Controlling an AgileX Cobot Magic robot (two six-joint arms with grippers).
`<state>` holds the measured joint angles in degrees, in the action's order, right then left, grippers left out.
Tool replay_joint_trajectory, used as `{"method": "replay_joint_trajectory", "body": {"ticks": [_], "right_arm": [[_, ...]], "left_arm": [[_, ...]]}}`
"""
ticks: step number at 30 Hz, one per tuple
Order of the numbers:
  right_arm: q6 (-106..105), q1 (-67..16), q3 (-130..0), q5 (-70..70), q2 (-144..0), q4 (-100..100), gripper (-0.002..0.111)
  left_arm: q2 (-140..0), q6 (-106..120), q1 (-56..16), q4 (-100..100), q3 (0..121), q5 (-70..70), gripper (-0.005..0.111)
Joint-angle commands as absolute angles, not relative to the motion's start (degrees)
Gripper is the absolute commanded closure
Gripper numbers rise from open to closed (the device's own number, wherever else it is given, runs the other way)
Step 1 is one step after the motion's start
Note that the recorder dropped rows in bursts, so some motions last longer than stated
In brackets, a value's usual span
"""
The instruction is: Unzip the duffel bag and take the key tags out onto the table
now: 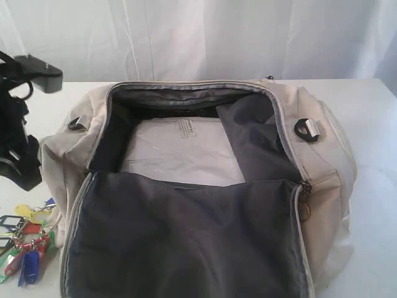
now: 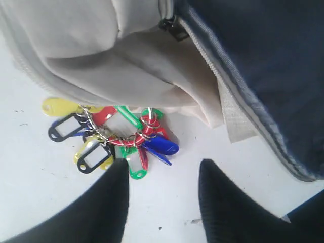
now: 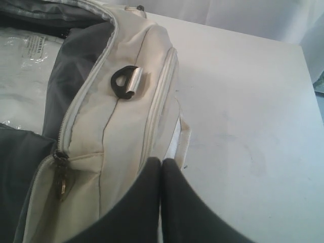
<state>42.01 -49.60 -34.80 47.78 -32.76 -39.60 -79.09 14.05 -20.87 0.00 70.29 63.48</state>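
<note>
The cream duffel bag (image 1: 322,167) lies unzipped on the white table (image 1: 372,124), its lid flap folded toward the front with the dark lining up. The key tags (image 1: 28,245) lie in a bunch on the table by the bag's left front corner. In the left wrist view my left gripper (image 2: 162,164) hovers open over bare table (image 2: 40,182), and the key tags (image 2: 116,134) rest just past one fingertip (image 2: 120,169), against the bag's side (image 2: 126,66). My right gripper (image 3: 162,161) is shut with nothing in it, in front of the bag's right end (image 3: 126,126).
A clear plastic-wrapped sheet (image 1: 180,149) lies inside the bag. A black D-ring (image 3: 126,81) and a metal zipper pull (image 3: 62,185) sit on the bag's right end. A white curtain (image 1: 198,37) hangs behind. Bare table (image 3: 243,101) stretches to the bag's right.
</note>
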Motion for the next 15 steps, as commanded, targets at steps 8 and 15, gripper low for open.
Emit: {"method": "replay_joint_trajectory", "body": {"ticks": [8, 15], "right_arm": [[42.23, -49.11, -34.66, 47.55, -32.47, -40.07, 0.108], [42.23, -49.11, -34.66, 47.45, -32.47, -40.07, 0.108]], "left_arm": [[-58.49, 11.27, -21.33, -0.72, 67.9, 55.41, 0.095], [-46.44, 10.05, -21.33, -1.49, 57.96, 42.59, 0.107]]}}
